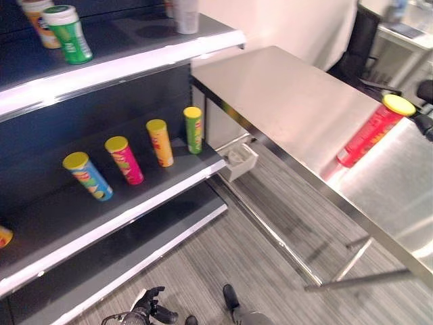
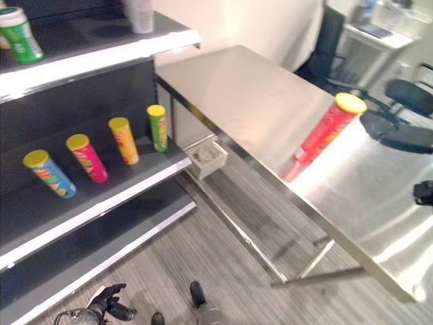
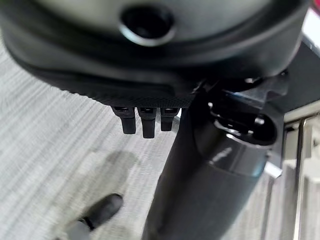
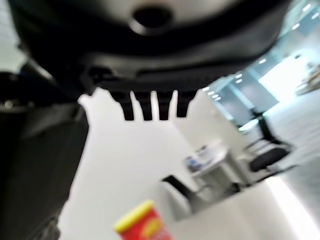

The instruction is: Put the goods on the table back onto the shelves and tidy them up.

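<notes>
A red tube with a yellow lid (image 1: 371, 132) stands on the steel table (image 1: 284, 101), near its front edge. My right hand (image 2: 396, 135) hovers well to the right of the tube's top, a wide gap away, fingers straight and open. The right wrist view has the tube's lid (image 4: 142, 225) ahead, past the fingertips (image 4: 150, 107). On the middle shelf (image 1: 135, 210) stand blue (image 1: 88, 176), pink (image 1: 124, 160), orange (image 1: 160, 143) and green (image 1: 193, 130) tubes in a row. My left hand (image 1: 152, 308) hangs low over the floor, open and holding nothing.
The top shelf (image 1: 128, 61) carries a green can (image 1: 67, 34), an orange can (image 1: 40, 20) and a white cup (image 1: 186, 17). A small white box (image 1: 240, 161) sits on the floor under the table's end. Office chairs (image 1: 358, 40) stand behind the table.
</notes>
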Robot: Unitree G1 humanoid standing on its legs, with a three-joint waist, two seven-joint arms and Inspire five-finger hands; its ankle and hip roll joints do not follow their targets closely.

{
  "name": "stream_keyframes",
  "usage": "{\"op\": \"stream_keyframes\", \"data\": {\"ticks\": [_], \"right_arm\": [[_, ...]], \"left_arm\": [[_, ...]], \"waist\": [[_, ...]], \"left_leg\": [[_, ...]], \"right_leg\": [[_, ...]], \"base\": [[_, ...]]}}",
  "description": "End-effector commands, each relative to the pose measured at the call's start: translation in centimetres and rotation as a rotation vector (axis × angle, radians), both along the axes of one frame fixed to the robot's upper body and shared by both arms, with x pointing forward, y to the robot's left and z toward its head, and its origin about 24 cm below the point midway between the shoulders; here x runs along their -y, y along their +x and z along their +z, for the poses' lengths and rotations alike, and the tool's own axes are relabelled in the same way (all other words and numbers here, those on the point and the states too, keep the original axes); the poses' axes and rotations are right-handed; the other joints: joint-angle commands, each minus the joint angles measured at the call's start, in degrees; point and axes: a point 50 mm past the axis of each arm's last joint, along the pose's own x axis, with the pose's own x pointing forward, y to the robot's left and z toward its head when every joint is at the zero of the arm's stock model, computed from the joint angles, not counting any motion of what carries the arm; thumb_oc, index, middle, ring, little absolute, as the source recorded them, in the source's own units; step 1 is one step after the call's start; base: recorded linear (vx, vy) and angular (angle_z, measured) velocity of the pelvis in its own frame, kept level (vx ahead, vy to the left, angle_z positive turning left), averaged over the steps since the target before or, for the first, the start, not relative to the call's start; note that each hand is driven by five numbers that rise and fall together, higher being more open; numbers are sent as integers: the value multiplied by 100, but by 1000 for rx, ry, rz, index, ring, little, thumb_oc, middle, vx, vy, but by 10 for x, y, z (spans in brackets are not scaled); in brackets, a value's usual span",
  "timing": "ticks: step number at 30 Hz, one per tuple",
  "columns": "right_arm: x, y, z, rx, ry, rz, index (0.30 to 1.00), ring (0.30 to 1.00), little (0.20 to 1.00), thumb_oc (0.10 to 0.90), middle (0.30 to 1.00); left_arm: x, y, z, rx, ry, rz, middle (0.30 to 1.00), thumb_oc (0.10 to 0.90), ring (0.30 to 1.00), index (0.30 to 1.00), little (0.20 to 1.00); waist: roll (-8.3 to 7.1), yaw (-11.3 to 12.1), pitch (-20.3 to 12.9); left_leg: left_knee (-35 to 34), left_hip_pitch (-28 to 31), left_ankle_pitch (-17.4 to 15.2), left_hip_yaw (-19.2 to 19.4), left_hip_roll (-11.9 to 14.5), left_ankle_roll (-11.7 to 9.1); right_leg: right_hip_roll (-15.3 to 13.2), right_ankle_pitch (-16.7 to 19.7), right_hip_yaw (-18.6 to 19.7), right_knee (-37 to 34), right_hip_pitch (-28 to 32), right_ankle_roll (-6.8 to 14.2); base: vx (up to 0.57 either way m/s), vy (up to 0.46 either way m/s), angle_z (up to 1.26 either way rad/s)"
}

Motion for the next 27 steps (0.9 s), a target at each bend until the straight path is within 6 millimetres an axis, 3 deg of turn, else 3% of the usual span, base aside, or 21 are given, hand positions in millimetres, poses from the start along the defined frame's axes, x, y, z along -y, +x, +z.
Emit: {"op": "stream_keyframes", "data": {"ticks": [1, 2, 5, 8, 9, 12, 17, 27], "right_arm": [[-5, 1, 74, 296, -57, 15, 900, 900, 900, 800, 900], [-5, 1, 74, 296, -57, 17, 900, 900, 900, 800, 900], [-7, 8, 68, 248, -58, 31, 900, 900, 900, 800, 900], [-7, 8, 67, 232, -70, 25, 900, 900, 900, 800, 900], [-8, 8, 66, 222, -75, 33, 900, 900, 900, 800, 900], [-6, 9, 57, 184, -64, 30, 900, 900, 900, 800, 900], [-11, 14, 50, 162, -52, 63, 900, 900, 900, 800, 900], [-13, 27, 45, 157, -12, 63, 900, 900, 900, 800, 900]], "left_arm": [[-29, 10, 13, 73, 70, 60, 900, 800, 900, 900, 900], [-29, 9, 13, 73, 69, 61, 900, 800, 900, 900, 900], [-28, -1, 8, 35, 65, 81, 900, 800, 900, 900, 900], [-29, -2, 8, 34, 64, 88, 900, 800, 900, 900, 900], [-31, -5, 7, 28, 69, 92, 900, 800, 900, 900, 900], [-27, -10, 4, 13, 55, 96, 900, 800, 900, 900, 900], [-14, -8, 2, 13, 22, 53, 900, 800, 900, 900, 900], [-6, -17, -4, -34, 16, 31, 900, 800, 900, 900, 900]], "waist": [[-70, 386, -98], [-69, 377, -96], [-22, 530, -120], [-68, 518, -121], [-153, 580, -171], [-211, 637, -307], [-180, 652, -385], [-12, 773, -402]], "left_leg": [[22, 10, -521, -122, 438, -604], [22, 13, -521, -125, 439, -604], [28, 23, -528, -40, 504, -596], [28, 38, -531, -78, 460, -588], [30, 42, -565, -37, 406, -628], [22, 113, -584, -65, 459, -701], [22, 138, -563, -235, 694, -849], [22, 89, -408, -464, 965, -1067]], "right_leg": [[-193, -94, -591, 821, 116, 99], [-193, -94, -594, 820, 121, 99], [-606, 59, -981, 904, 292, 120], [-594, 176, -822, 879, 229, 166], [-622, 96, -906, 468, 393, 164], [-547, 119, -984, 137, 621, 166], [-391, -56, -1079, 76, 761, 46], [-176, -390, -1351, 55, 1017, -158]], "base": [[-17, -18, -79], [-12, -26, -56], [-3, -49, -8], [30, -47, 4], [66, -74, 10], [111, -146, 0], [64, -139, 8], [48, -93, 23]]}}
